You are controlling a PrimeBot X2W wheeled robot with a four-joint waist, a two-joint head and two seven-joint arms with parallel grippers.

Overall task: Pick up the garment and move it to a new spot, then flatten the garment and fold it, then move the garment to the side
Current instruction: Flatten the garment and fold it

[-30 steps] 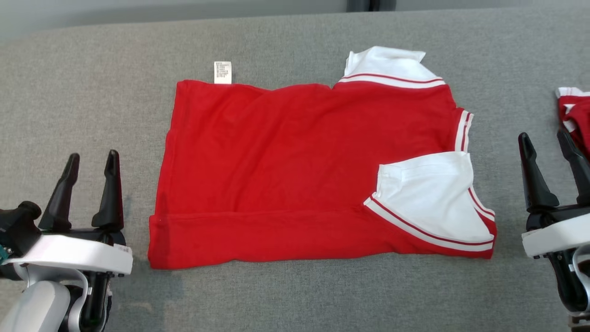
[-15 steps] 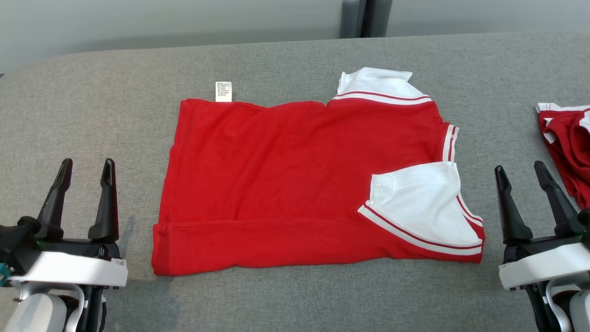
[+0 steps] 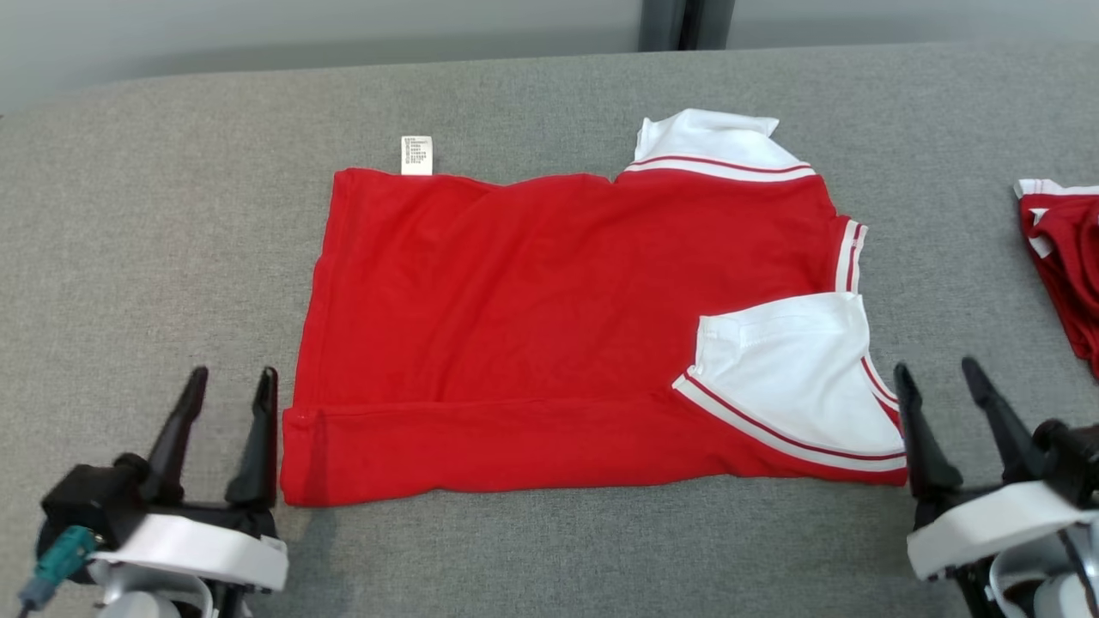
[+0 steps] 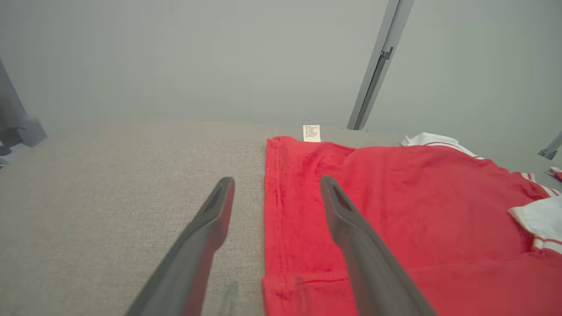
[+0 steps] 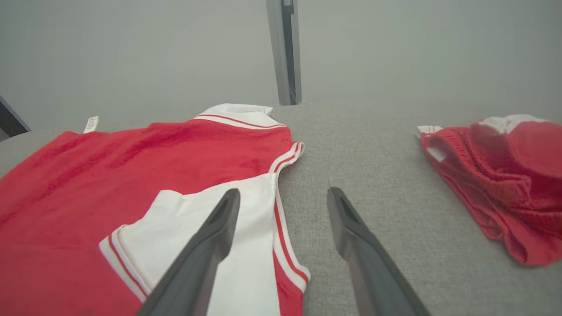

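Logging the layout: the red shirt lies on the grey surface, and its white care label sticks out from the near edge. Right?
No: the white care label sticks out from the far edge of the red shirt, as the head view shows. The rest holds.

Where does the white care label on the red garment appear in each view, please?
Head view: care label at the red garment's far edge, upper left of centre.
Left wrist view: care label just right of centre, near the red garment's far corner.
Right wrist view: care label far left, above mid-height.
Shared landmark: the dark post at the back, top of every view.
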